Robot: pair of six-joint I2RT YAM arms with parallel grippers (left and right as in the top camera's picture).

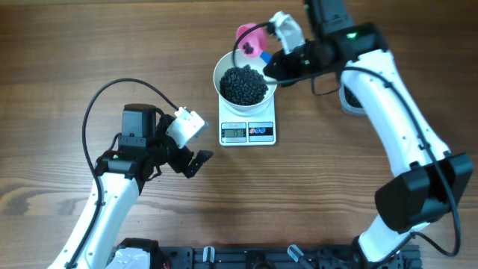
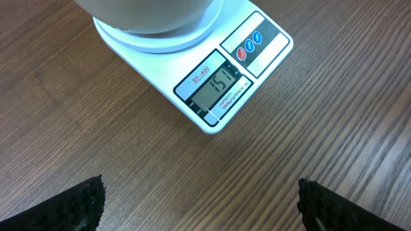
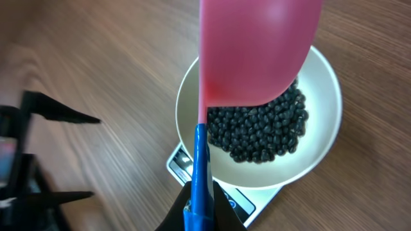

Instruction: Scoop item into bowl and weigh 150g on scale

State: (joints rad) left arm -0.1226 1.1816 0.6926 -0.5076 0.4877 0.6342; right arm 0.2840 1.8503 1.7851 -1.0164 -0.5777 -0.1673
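The white bowl (image 1: pixel 221 66) sits on the scale (image 1: pixel 247 132), with the small dark beans (image 1: pixel 243 84) heaped inside. The right gripper (image 3: pixel 198 205) squeezes the blue handle (image 3: pixel 200 160) of a pink scoop (image 3: pixel 257 51), which points its cup end in over the bowl from the scale's back right. The left gripper (image 2: pixel 200 202), fingers wide and empty, hangs front-left of the scale.

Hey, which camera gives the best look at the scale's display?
The left wrist view: the display sits near mid-frame, unobstructed, digits legible. Overhead it is tiny and unreadable. The right wrist view shows only a corner of the scale under the bowl, beside the scoop's blue handle.
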